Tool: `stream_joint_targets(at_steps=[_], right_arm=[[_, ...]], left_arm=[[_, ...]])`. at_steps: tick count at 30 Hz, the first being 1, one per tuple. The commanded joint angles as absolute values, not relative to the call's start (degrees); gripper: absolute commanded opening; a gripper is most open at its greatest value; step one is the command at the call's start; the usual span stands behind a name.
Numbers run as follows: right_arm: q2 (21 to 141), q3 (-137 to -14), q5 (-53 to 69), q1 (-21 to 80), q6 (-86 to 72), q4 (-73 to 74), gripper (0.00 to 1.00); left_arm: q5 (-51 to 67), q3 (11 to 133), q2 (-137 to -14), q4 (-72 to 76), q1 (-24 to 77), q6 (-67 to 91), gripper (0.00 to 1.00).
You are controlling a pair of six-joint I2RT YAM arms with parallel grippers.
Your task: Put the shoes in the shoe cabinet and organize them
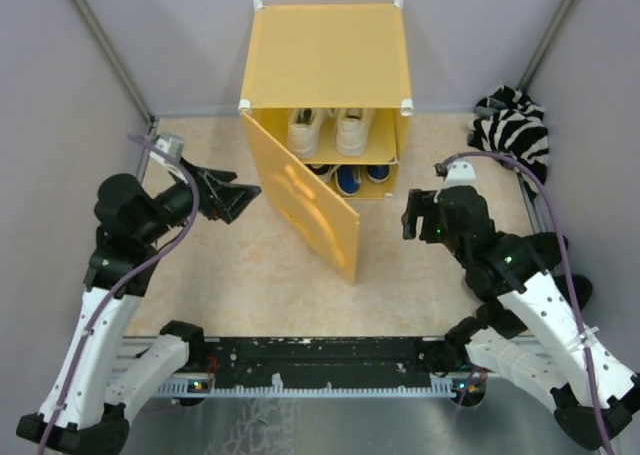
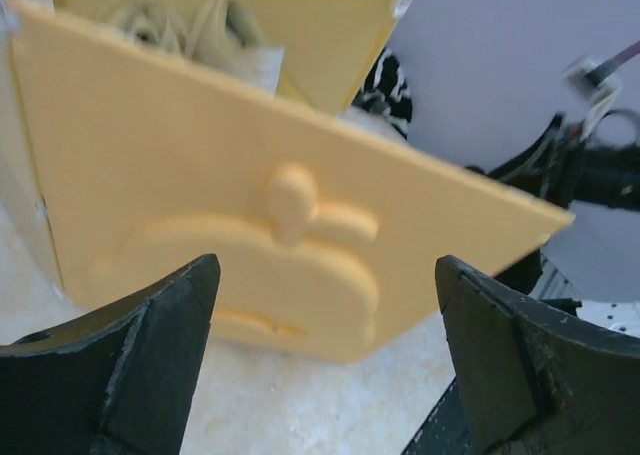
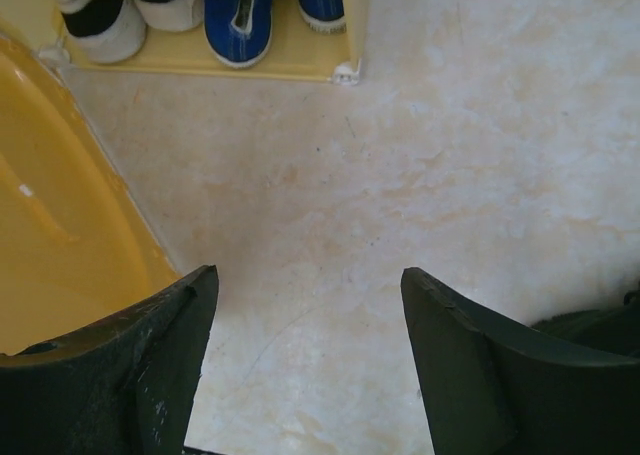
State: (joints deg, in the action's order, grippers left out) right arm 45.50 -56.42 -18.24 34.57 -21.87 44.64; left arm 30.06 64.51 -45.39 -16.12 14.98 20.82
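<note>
Top external: the shoe cabinet (image 1: 325,55) is sitting at the far middle of the worktop (image 1: 270,285), opening facing the arms. The white sneakers (image 1: 325,130) are lying on its upper shelf. The blue sneakers (image 1: 360,178) are lying on its floor at the right. Right wrist view is showing the black-and-white sneakers (image 3: 100,15) just beside the blue ones, to their left. All pairs are lying side by side, long axes running front-to-back in the cabinet; heel or toe outward, cannot tell. So the shoes are looking stowed; what is remaining, I am judging, is the front panel.

The front panel (image 1: 300,200) is hanging open, hinged at the cabinet's front-left corner. Its long axis is running out from the cabinet toward the arms and slightly right, embossed face turning left.

The left fingers (image 2: 150,365) are spread wide, holding nothing, aiming straight at that embossed face from the cabinet's front-left, near but apart. The right fingers (image 3: 480,365) are also spread wide and empty, hovering over bare worktop off the cabinet's front-right, on the panel's inner side.

The left arm is nearer the face that needs pushing, so it is likely the one for swinging the panel closed. A striped cloth (image 1: 515,125) is lying right of the cabinet, well apart.
</note>
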Motion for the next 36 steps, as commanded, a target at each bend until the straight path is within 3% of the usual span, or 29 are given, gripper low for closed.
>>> stream_joint_targets(at_steps=[1,5,9,12,22,27,36], right_arm=[[45.5,-64.1,-23.0,33.5,-19.0,43.8,0.75],[47.0,-68.8,-23.6,33.5,-16.8,44.6,0.75],[47.4,-71.4,-25.6,33.5,-15.5,45.8,0.75],[47.1,-71.2,-25.3,33.4,-15.4,45.7,0.75],[47.9,-59.2,-3.7,33.4,-21.3,38.6,0.76],[49.3,-53.2,-0.9,33.4,-23.5,32.7,0.84],[57.1,-55.6,-2.7,33.4,-23.1,31.7,0.93]], left_arm=[[31.9,50.9,-45.3,-11.8,14.9,23.9,0.91],[32.7,45.8,-49.3,-4.7,18.4,27.9,0.81],[15.2,48.8,-54.9,-3.1,32.2,24.0,0.81],[10.1,50.5,-61.5,0.9,37.2,24.8,0.82],[-3.0,48.7,-76.3,21.6,38.8,26.0,0.82],[-3.8,53.4,-83.6,22.9,39.0,23.0,0.82],[-2.0,57.2,-88.8,23.2,39.0,21.4,0.84]])
